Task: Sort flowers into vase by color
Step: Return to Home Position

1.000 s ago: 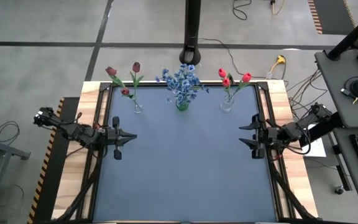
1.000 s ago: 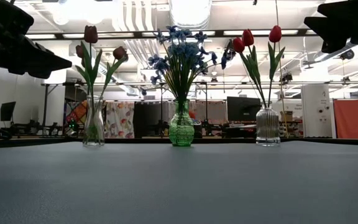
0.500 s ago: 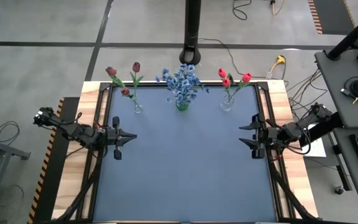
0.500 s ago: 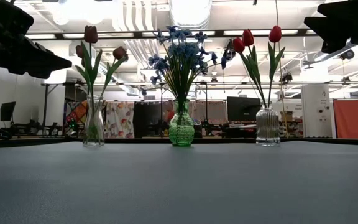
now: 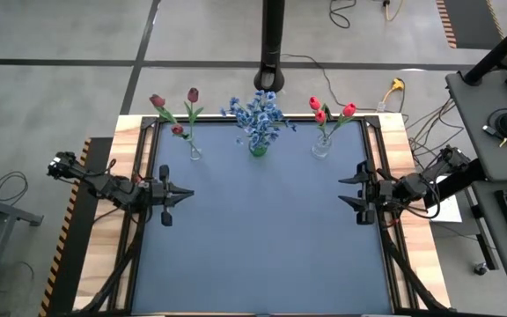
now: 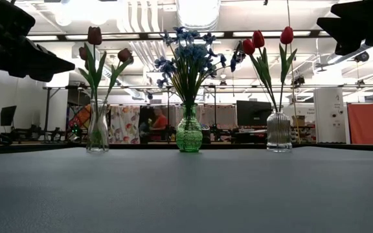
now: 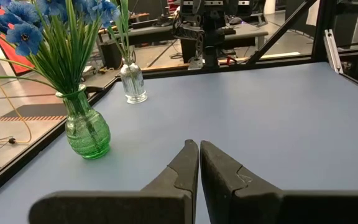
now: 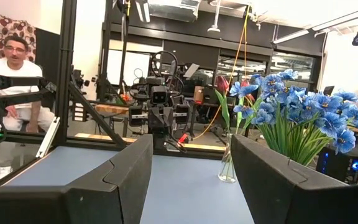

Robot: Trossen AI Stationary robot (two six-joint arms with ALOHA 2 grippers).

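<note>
Three vases stand in a row along the table's far edge. The left clear vase [image 5: 194, 152] holds dark maroon tulips [image 5: 157, 102]. The green glass vase [image 5: 258, 150] [image 7: 87, 131] in the middle holds sprigs of blue blossoms [image 6: 188, 53]. The right clear vase [image 5: 321, 146] [image 6: 278, 131] holds bright red tulips [image 5: 318, 109]. My left gripper [image 5: 183, 195] [image 7: 198, 149] hovers shut at the table's left side. My right gripper [image 5: 345, 191] [image 8: 191, 165] hovers open at the right side. Neither holds anything.
The blue mat [image 5: 262, 238] lies bare between the two arms. A black pole [image 5: 273, 44] rises just beyond the table's far edge. A person [image 8: 14, 68] sits beyond the table's left side, seen in the right wrist view.
</note>
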